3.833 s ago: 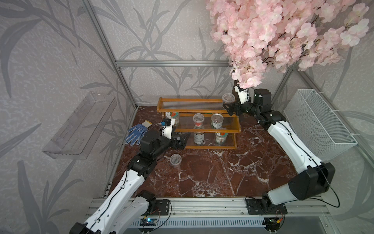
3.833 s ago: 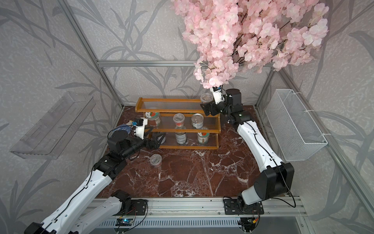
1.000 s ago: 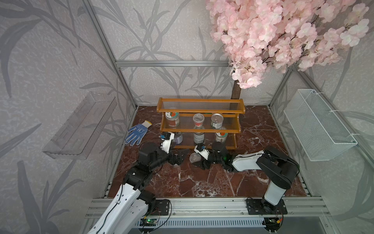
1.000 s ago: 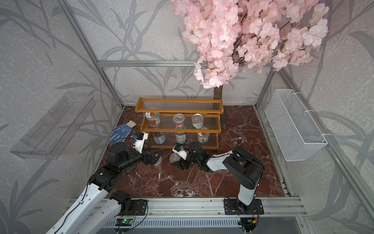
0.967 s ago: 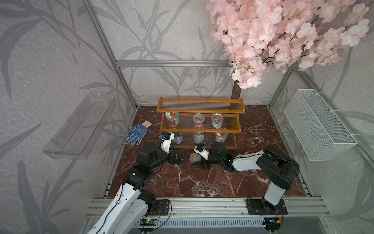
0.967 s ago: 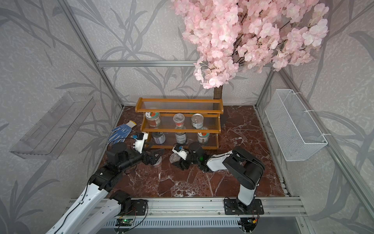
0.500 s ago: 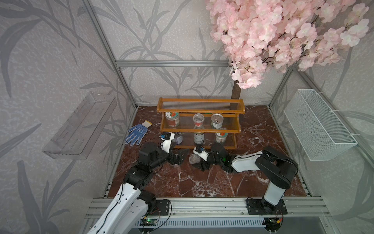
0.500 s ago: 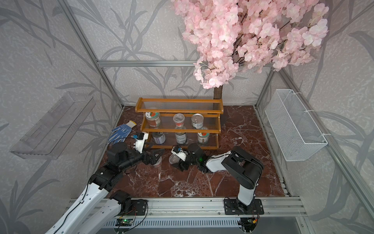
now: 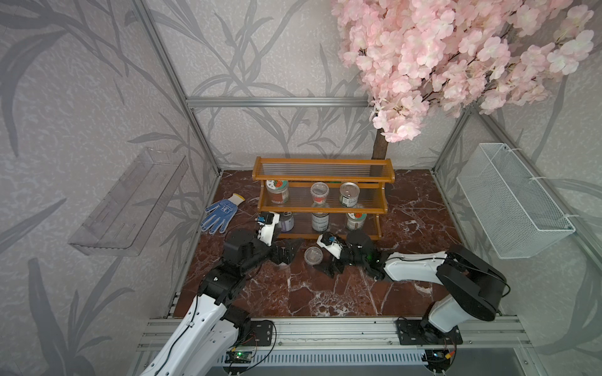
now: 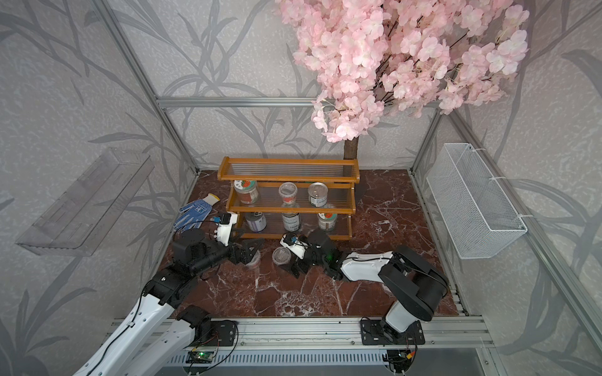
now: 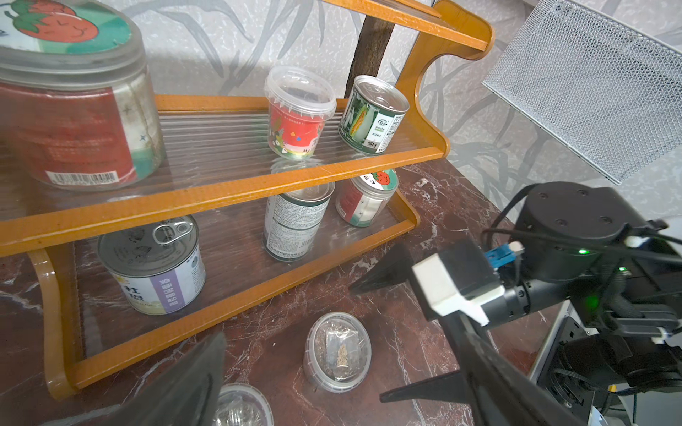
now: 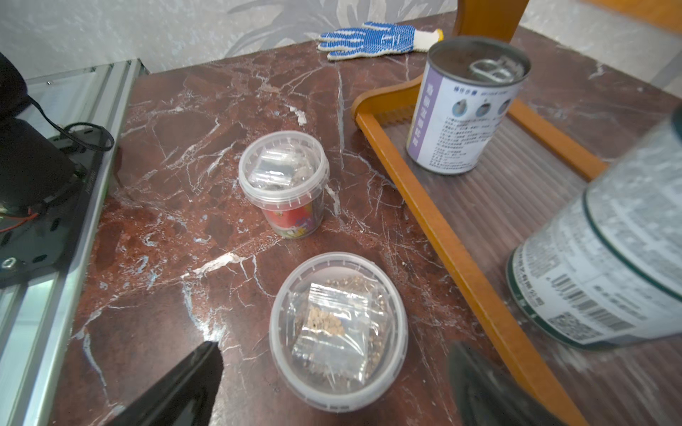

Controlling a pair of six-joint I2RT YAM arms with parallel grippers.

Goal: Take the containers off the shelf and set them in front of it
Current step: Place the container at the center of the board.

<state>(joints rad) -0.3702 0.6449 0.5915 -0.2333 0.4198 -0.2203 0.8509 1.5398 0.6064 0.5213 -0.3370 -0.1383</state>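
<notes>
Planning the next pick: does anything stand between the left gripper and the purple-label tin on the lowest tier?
No container does. Only the low front rail of the shelf lies between the open left gripper and the purple-label tin.

In a top view the left fingers [image 10: 253, 243] cover most of the clear cup [image 10: 252, 263] standing on the tabletop [image 10: 293, 293] in front of the shelf [image 10: 290, 208]; only its near rim shows. The left wrist view's edge cuts off that cup [image 11: 241, 405] and the blurred tomato-lid jar [image 11: 73, 110]. In the right wrist view the white-labelled tin [image 12: 609, 258] is blurred and cropped. Label print in both top views is too small to read.
</notes>
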